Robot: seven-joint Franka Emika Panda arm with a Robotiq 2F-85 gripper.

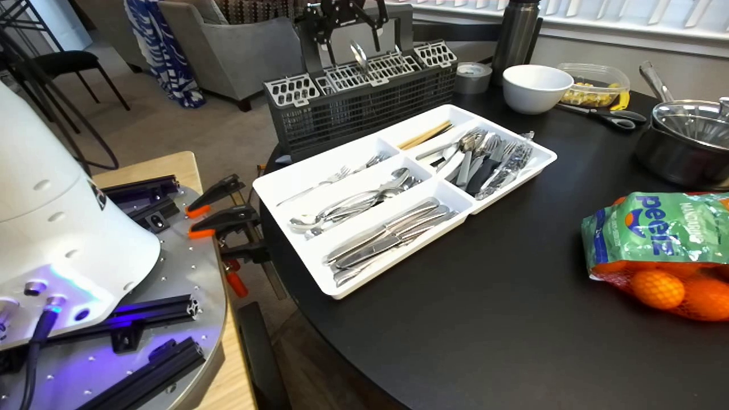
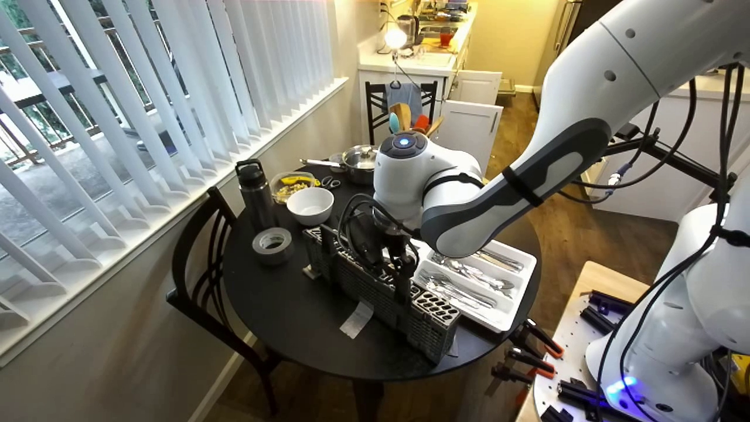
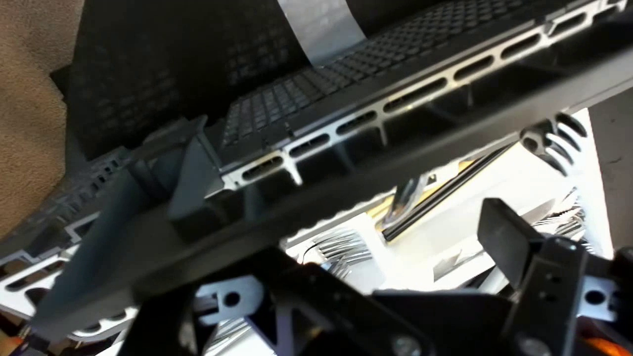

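Seeing a shiny utensil [image 1: 359, 55], probably a spoon, poking up on a slant from the grey cutlery basket [image 1: 364, 108], at the upper centre of an exterior view. Judging it light, stiff and slippery, hardly fragile; favouring a square pinch across the exposed flat part rather than on its curved rim. Finding the end effector [image 1: 355, 56] hanging around it with fingers well parted, seemingly gripping nothing. Spotting the white tray [image 1: 319, 165] just beside the basket, mid-frame, carrying sorted knives [image 1: 370, 249] and other cutlery. Moving outward over the black desk [image 1: 512, 296]: noticing tape [image 1: 472, 80] and a bowl [image 1: 535, 88] at upper right, then a lidded pot [image 1: 680, 162] and bagged mandarins [image 1: 660, 239] along the right edge.
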